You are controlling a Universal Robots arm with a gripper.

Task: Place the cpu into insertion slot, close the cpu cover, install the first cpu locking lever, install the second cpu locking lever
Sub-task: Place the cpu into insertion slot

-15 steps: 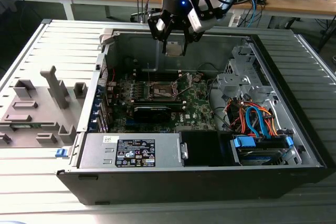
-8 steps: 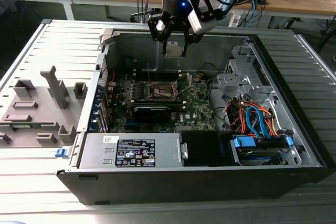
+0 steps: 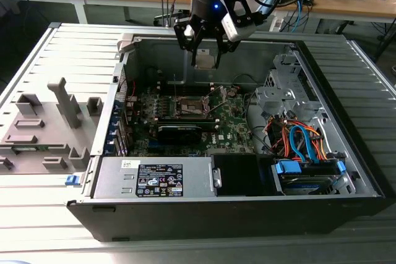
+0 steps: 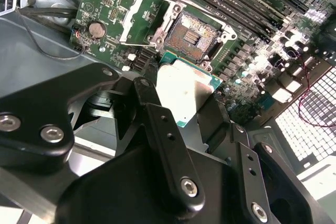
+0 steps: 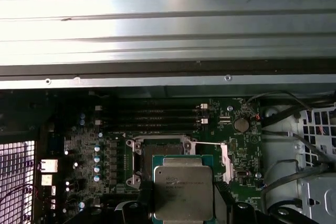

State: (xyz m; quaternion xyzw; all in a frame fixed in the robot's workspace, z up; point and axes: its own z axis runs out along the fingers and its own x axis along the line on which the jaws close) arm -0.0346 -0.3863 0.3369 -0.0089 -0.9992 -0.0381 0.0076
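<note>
Second wrist view, black claw (image 4: pixel 181 103) clamped on flat square silver-topped cpu (image 4: pixel 184 90), near dark square metal-rimmed insertion slot (image 4: pixel 193 36)

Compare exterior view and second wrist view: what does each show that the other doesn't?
Exterior view: the whole open case, the power supply, the orange and blue cables, and a grey tray on the exterior view's left.
Second wrist view: the socket with its contacts bare, and a coin battery.
Both: the gripper shut on the chip, held above the green board, not yet in the socket.
</note>
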